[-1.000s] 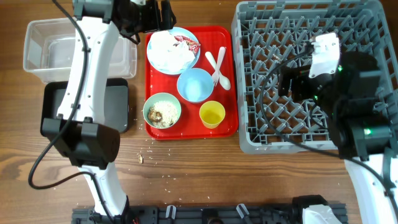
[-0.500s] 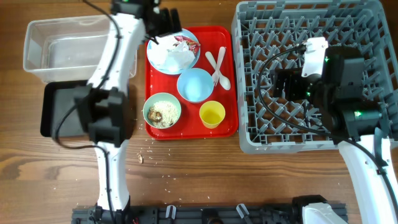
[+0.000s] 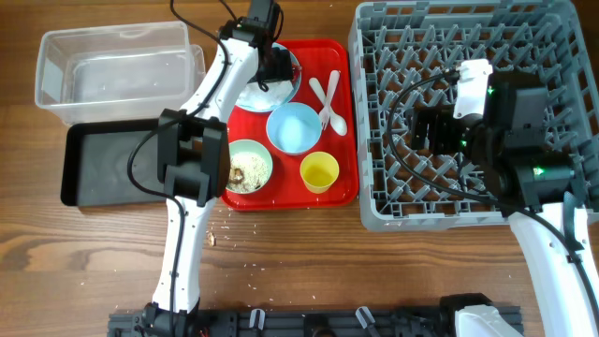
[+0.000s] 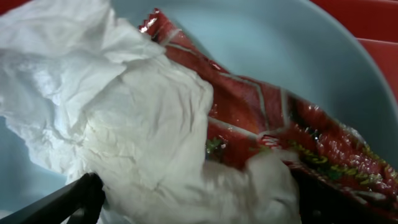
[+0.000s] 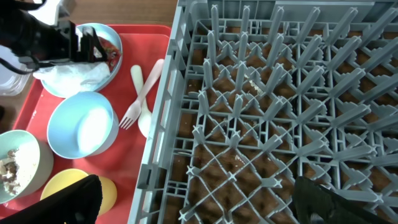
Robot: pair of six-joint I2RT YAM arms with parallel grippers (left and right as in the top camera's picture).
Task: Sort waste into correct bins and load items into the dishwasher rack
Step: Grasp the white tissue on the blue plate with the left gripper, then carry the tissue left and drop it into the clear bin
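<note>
My left gripper [image 4: 199,210] is spread wide, low over the plate [image 4: 267,37] at the back of the red tray [image 3: 344,56], with the crumpled tissue [image 4: 124,118] between its fingers and nothing pinched. The wrist view is close: white tissue in folds, a red-and-white wrapper [image 4: 273,124] tucked against it, both lying on the pale blue plate. From overhead my own arm hides most of that pile. My right gripper [image 5: 199,208] is wide open too, empty, hovering above the grey rack [image 5: 280,93]; its camera catches the pegs close up, plus the fork and spoon [image 5: 144,124] and a blue bowl [image 5: 81,127] on the tray
</note>
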